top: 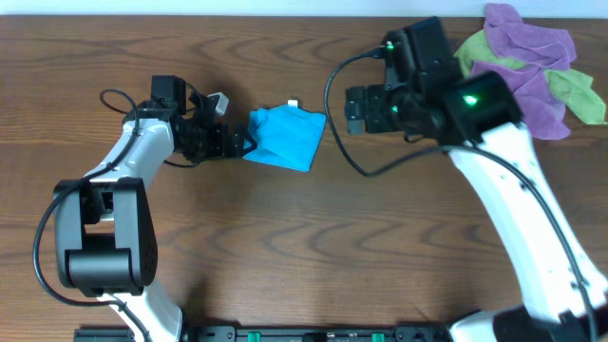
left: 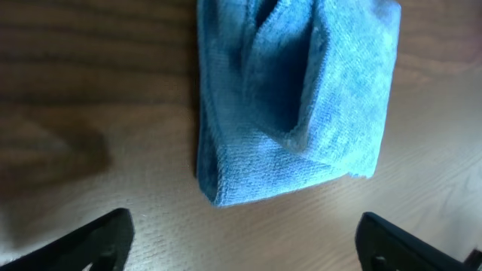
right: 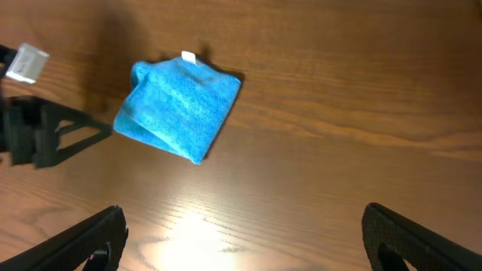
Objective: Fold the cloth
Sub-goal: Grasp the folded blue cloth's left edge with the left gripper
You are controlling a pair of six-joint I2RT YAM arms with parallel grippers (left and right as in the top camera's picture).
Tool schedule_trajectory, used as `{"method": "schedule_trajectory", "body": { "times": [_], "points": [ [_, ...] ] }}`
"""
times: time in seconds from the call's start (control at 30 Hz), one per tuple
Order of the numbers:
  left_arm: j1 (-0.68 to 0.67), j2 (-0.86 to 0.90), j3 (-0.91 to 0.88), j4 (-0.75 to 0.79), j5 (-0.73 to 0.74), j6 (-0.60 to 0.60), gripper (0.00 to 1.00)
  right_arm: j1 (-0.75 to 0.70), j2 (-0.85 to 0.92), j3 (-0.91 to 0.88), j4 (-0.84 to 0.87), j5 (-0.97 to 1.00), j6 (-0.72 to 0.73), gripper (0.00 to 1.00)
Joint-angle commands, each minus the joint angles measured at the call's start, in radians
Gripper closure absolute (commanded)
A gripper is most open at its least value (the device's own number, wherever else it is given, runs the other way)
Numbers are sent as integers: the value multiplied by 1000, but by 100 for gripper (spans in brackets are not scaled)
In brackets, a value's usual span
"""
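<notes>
**A:** Where is the cloth [top: 285, 138] lying?
**B:** It is lying bunched near the counter's [top: 304, 247] middle. Your left tool [top: 242, 144] and right tool [top: 353, 111] are both gaping empty beside it.
**A:** How is it handling?
**B:** Likely soft, light and floppy; be pinching a free corner.

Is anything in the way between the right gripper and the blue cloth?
No, nothing visible. Only bare table lies between the open right gripper and the cloth.
</notes>
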Motion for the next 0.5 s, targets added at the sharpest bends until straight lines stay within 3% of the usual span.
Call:
{"method": "schedule_trajectory", "body": {
  "times": [0.0, 0.33, 0.47],
  "points": [
    [-1, 11, -16, 45, 40, -52, 2, -5, -42, -3, -19, 29, -24, 1],
    [-1, 72, -26, 190, 52, -188, 3, -4, -63, -3, -85, 29, -35, 1],
    [-1, 154, -26, 246, 149, -239, 3, -4, -64, -3, -100, 29, -42, 1]
  ]
}}
